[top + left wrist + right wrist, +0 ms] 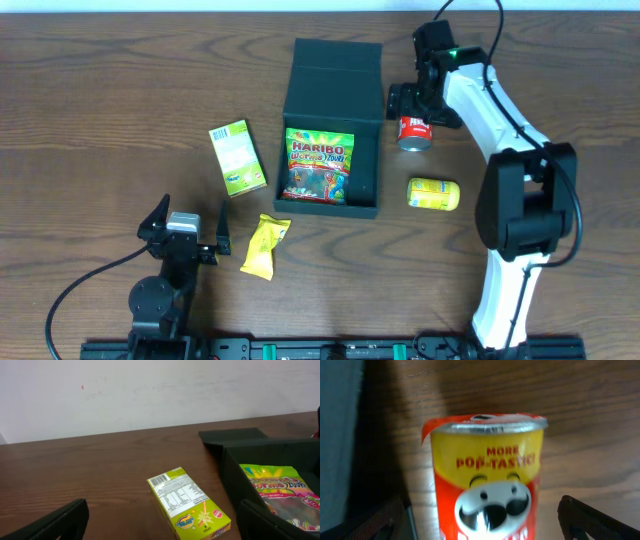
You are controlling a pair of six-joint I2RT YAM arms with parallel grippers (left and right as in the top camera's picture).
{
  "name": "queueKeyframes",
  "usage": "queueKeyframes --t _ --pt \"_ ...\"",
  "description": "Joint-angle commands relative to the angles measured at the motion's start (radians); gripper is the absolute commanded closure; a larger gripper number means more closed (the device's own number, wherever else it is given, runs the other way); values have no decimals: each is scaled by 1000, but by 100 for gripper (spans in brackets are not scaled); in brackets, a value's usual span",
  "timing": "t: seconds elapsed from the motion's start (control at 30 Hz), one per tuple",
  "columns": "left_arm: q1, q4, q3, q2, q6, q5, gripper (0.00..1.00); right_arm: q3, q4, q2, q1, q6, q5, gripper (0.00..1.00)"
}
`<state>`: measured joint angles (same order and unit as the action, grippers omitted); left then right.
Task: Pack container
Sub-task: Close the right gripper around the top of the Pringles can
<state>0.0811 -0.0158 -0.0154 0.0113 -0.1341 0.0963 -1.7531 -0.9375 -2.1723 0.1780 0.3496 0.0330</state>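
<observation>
Sitting top centre of the overhead frame, the dark green matte square box (372,150) has its flap lid thrown back, and a bright Haribo sweet bag (318,165) lies inside. Just right of it, my right gripper (417,112) spreads its fingers wide either side of a red-and-yellow Pringles can (415,131). Lower left, my left gripper (190,225) hangs wide too, holding nothing. A light-green card carton (238,158) lies left of the box, with a yellow foil sachet (266,246) below it.

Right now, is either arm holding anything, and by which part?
Nothing is held. The right gripper has open jaws either side of the Pringles can; the left gripper is open, empty.
</observation>
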Motion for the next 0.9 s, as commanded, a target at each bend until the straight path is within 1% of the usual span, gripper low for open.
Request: queueKeyframes --t 0.0,0.13,0.23,0.3,0.43,0.7,0.83,0.87 --pt "-2 -51 11 1 0 5 5 -11 10 -23 6 16 4 1" --pt "-2 -51 11 1 0 5 5 -11 10 -35 7 17 40 1" --pt "-2 -51 11 1 0 5 5 -11 11 -35 6 16 69 4" --pt "-2 -51 11 1 0 5 5 -11 11 -36 6 16 75 9" --pt "-2 -51 11 1 0 5 5 -10 14 -40 5 16 75 10" --pt "-2 -51 11 1 0 5 5 -10 18 -41 6 16 44 27" --pt "-2 -51 11 1 0 5 5 -10 6 -41 7 16 44 31" --pt "-2 -51 11 1 0 5 5 -10 2 -41 8 16 44 34"
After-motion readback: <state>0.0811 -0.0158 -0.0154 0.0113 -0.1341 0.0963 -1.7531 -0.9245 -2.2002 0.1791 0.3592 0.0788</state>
